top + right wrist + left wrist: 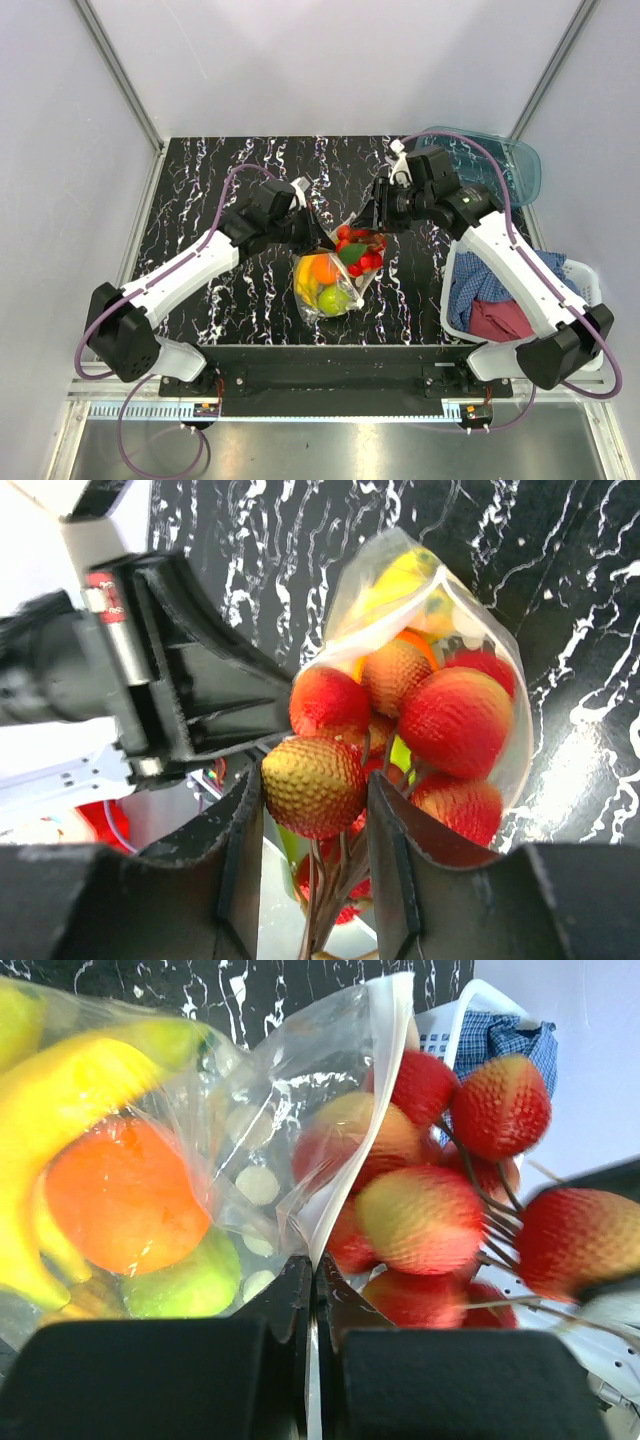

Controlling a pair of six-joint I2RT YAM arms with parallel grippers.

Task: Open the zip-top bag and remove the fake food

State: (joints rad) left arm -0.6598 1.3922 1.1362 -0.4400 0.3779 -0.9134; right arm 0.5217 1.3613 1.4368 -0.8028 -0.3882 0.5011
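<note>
2 pincers divide the work at the middle of the black marbled table [200,170]. Left pincer [313,1280]: pressed together on the white zip edge of the bag [262,1100], lifting 1 lip so that the mouth gapes. Right pincer [314,785]: pinching 1 berry of the berry cluster [440,715], with thin stems trailing down between its fingers. The cluster sits at the bag's mouth, seemingly partly out of it. The banana [70,1090], orange [120,1195] and green fruit [190,1282] lie deeper inside, toward the near edge of the table. Step in hand, as judged: drawing the cluster out. It is best pulled slowly and straight along the line of the mouth, away from the left pincer, so that the other berries follow on their stems without snagging the zip strip. A firm left pinch matters, since the floppy bag would otherwise ride along with the fruit. Hold on a single round, glossy berry may slip, so a gentle, low pull is safer than a quick lift. Bare table beside the bag offers a set-down place, apart from the white basket [590,272] and teal tray [520,160] at right. No brand, label or writing can be read in any view.
</note>
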